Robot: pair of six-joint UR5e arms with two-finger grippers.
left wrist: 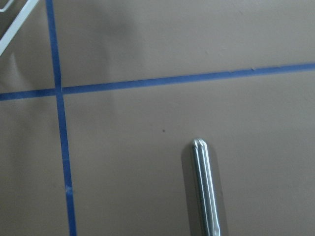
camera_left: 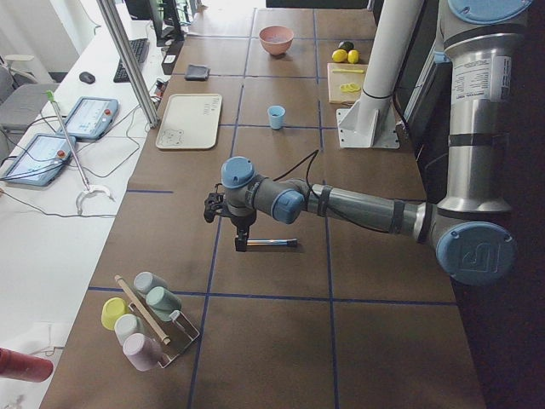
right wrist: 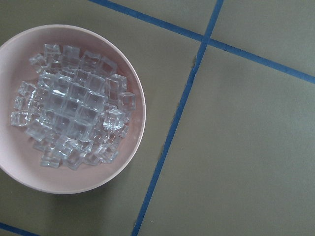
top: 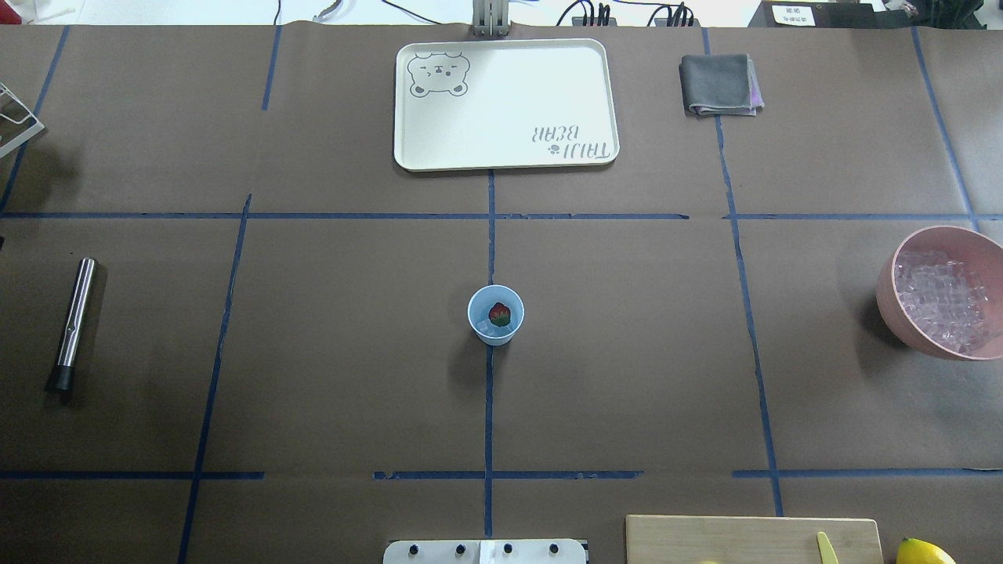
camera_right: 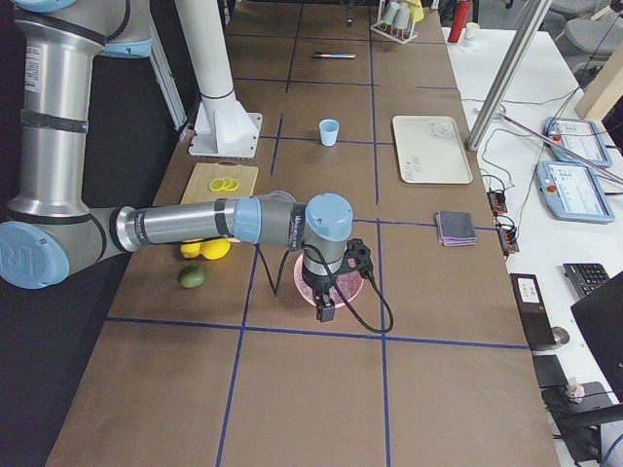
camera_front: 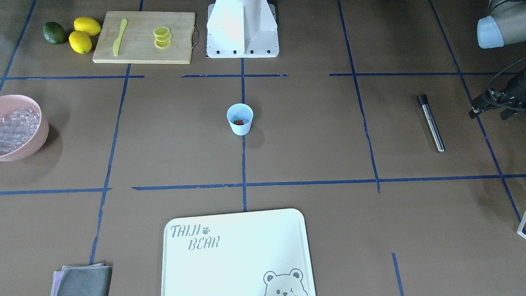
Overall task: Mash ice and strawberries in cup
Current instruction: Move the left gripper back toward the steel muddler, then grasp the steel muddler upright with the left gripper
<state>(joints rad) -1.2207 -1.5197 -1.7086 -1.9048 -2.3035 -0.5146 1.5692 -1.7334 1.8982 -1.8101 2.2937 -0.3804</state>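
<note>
Overhead view, clock read from table ctr. Cup (top: 478, 305) stands upright at ctr, on the blue tape line. Inside it: strawberry (top: 500, 315), red w/ green top, plus a few bits of ice (top: 484, 329) at its 7 o'clk on the cup floor.

Muddler (top: 73, 321), a steel rod w/ black end, lies flat far out at 9 o'clk, black end toward the robot. Pink bowl (top: 889, 301) sits at 3 o'clk by the table edge, heaped w/ more ice. Bear-print tray (top: 501, 102) at 12; folded grey cloth (top: 717, 84) btwn 1 and 2. Wooden board (camera_front: 144, 53) btwn 4 and 5, w/ lemon slices (camera_front: 162, 37) and a yellow knife (camera_front: 119, 37) on it. Two lemons (camera_front: 87, 26) and a dark green fruit (camera_front: 54, 33) lie just beside it.

L gripper (camera_left: 241, 239) points down near the muddler, apart from it. Its wrist cam shows just the rod's steel tip and tape; its jaws are wide open. R gripper (camera_right: 324, 309) hangs over the pink bowl, pointing down. It's seen only from the side cam; its jaws are wide open too. Both are well apart from the cup.
</note>
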